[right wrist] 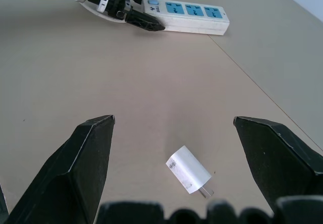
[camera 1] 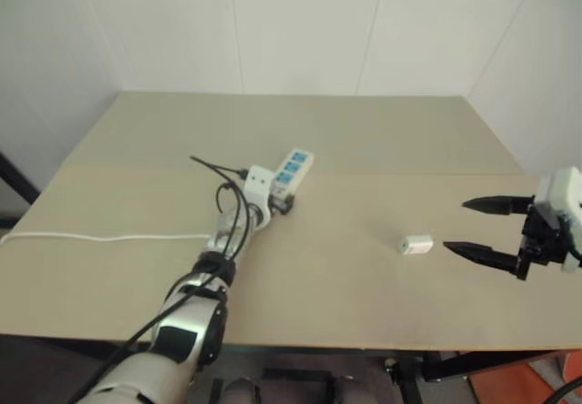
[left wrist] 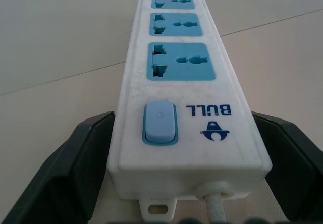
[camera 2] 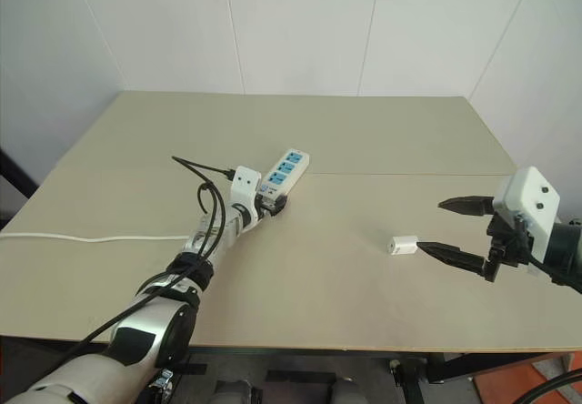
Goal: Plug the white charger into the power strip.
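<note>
White charger [right wrist: 188,176] looks light, rigid and smooth; I would pinch its flat sides, my right hand [camera 2: 452,232] gaping wide beside it, left hand [left wrist: 166,178] wide astride the power strip [left wrist: 181,93].

The bench [camera 1: 364,131] was a broad beige surface with a thin seam running across it from the left edge to the right edge, roughly midway between the far edge and the near edge. White panelled walls [camera 1: 300,22] rose behind its far edge and along both sides, their vertical joints showing faintly. Below the near right corner of the bench, an orange-red object [camera 1: 536,384] sat low beside dark frame parts, too little of it showing to tell what it was.
</note>
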